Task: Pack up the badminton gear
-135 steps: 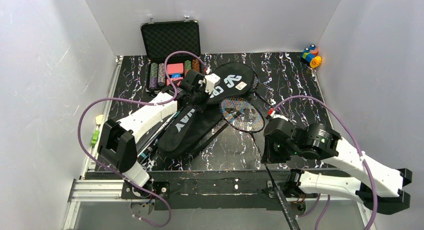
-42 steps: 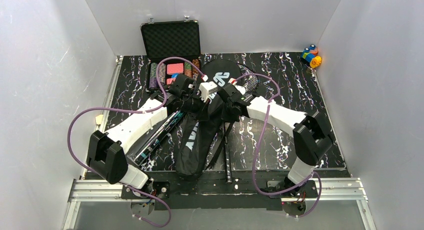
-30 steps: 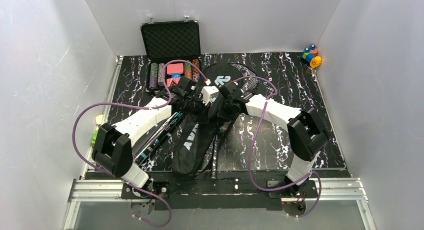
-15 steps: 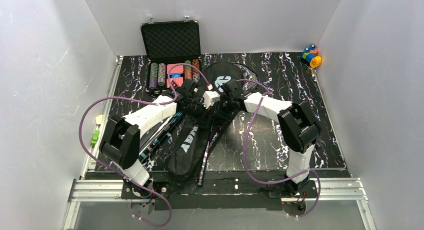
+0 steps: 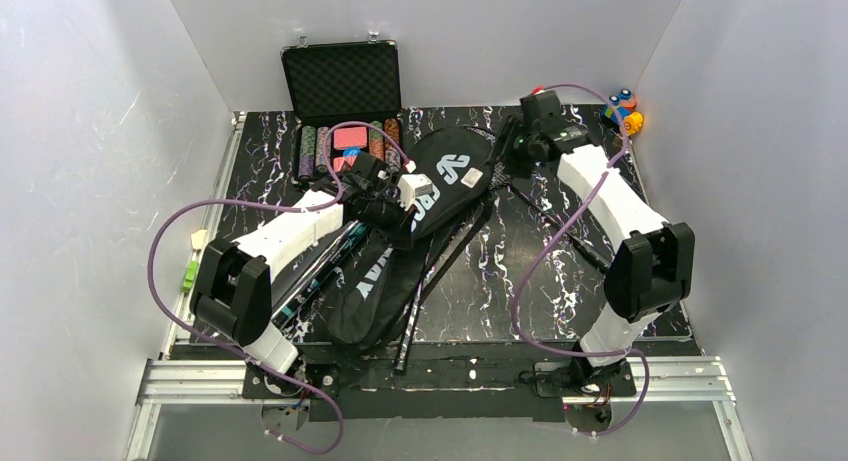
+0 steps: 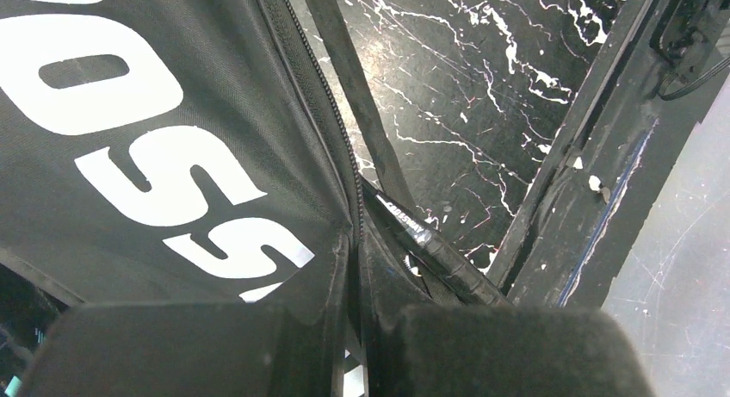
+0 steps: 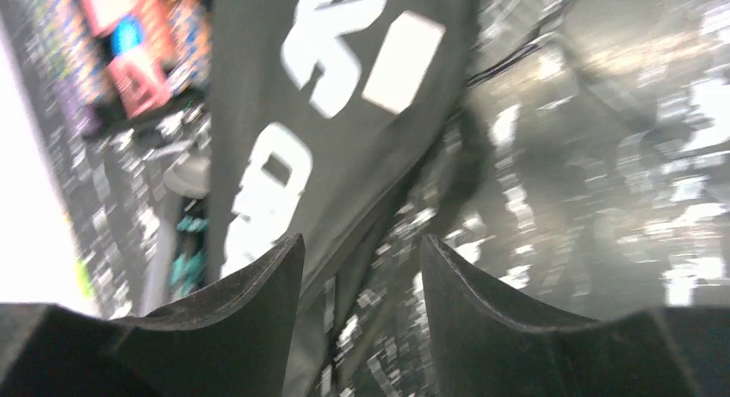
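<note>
Marbled black bench (image 5: 265,161), bag (image 5: 450,171) sprawled mid-way; left end effector (image 6: 357,315) looks pinched on its zipper edge, right end effector (image 7: 361,251) spread, empty, hovering by bag's head.

The black bag (image 5: 380,281), lettered CROSSWAY in white, lies flat on a slant, round head far, narrow end near, its zip open along the right edge. 1 black racket's grip (image 5: 404,353) pokes out of that opening toward me. The other racket (image 5: 548,216) lies just right of the bag's head. The black tube (image 5: 312,281) with teal print lies along the bag's left side.
</note>
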